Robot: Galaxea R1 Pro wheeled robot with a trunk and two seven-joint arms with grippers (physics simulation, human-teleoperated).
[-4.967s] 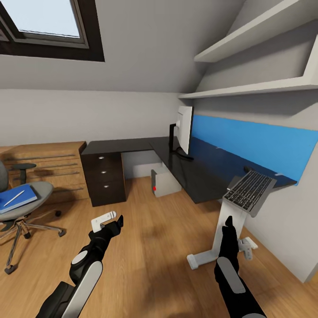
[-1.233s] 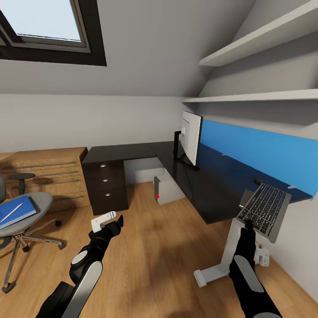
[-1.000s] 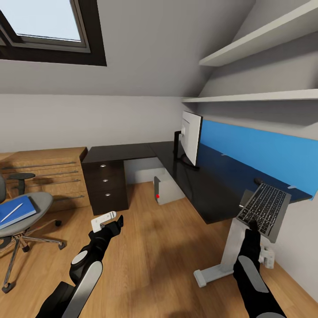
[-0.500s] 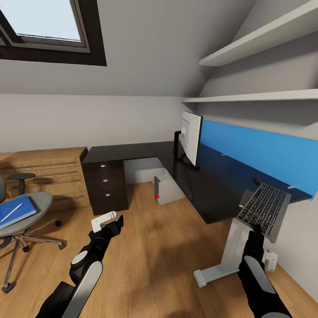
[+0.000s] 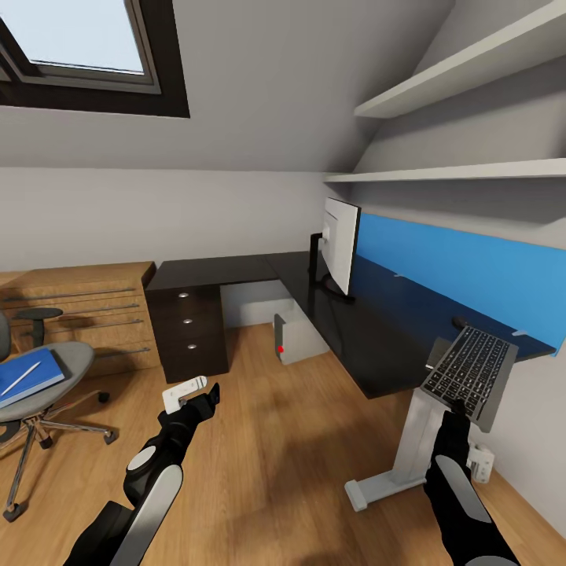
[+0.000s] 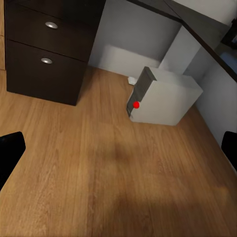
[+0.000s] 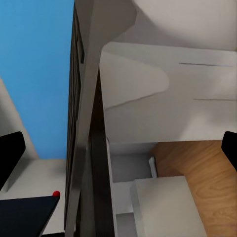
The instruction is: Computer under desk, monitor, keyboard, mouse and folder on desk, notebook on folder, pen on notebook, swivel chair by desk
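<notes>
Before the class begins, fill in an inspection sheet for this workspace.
Surface: desk, glossy black, with the monitor standing on it.
Job's things: keyboard tilted at the desk's near end; computer on the floor under the desk; folder on the swivel chair, pen lying on the folder.
Clutter: nothing seen.
Grippers: left gripper open, over the floor; right gripper open, at the keyboard's near edge.
Cables: nothing seen.
Surroundings: dark drawer unit, wood shelf unit, skylight, wall shelves.
</notes>
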